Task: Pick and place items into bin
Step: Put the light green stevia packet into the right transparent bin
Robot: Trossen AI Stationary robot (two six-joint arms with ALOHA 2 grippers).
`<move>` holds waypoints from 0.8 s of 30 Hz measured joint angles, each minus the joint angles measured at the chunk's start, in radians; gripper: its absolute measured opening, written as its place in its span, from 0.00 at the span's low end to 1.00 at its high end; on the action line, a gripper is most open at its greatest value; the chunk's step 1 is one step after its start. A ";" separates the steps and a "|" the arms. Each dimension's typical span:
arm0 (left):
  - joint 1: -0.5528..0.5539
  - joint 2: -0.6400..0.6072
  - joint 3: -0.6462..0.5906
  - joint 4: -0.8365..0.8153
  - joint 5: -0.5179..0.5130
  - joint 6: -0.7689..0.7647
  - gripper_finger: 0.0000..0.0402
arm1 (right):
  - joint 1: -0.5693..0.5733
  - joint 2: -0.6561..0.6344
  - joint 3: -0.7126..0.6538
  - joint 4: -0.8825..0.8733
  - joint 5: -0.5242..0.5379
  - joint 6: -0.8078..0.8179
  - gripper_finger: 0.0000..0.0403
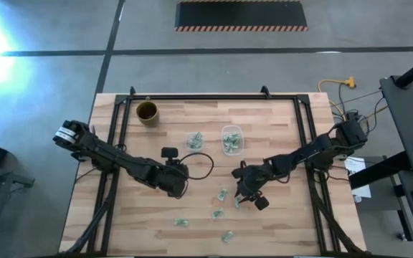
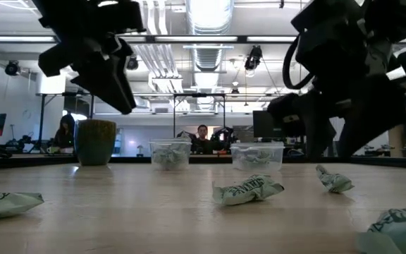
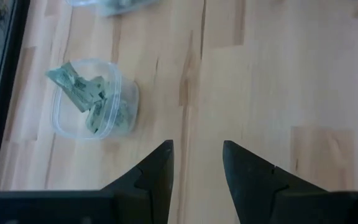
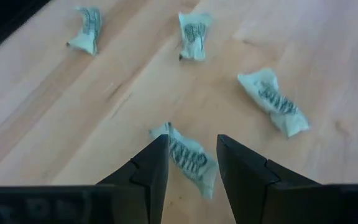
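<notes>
Several small green-and-white wrappers lie loose on the wood near the table's near edge, among them one (image 1: 222, 193), one (image 1: 217, 213) and one (image 1: 182, 222). My right gripper (image 4: 192, 140) is open and low over the table, a finger on either side of one wrapper (image 4: 188, 158) that lies flat; I cannot see it touch. Other wrappers (image 4: 272, 102) (image 4: 194, 34) lie beyond it. My left gripper (image 3: 197, 146) is open over bare wood, left of the middle (image 1: 180, 188). Two clear tubs (image 1: 196, 140) (image 1: 231, 140) hold more wrappers.
A brown round cup (image 1: 147, 112) stands near the far left corner. The tub nearest my left gripper (image 3: 95, 99) sits on the table beyond its fingers. A black frame rail (image 1: 214, 97) runs around the table. In the low view, people show in the room behind.
</notes>
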 joint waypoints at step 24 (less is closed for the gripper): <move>-0.033 -0.095 -0.076 0.032 -0.077 -0.076 0.31 | 0.000 0.092 -0.001 0.048 -0.005 0.020 0.32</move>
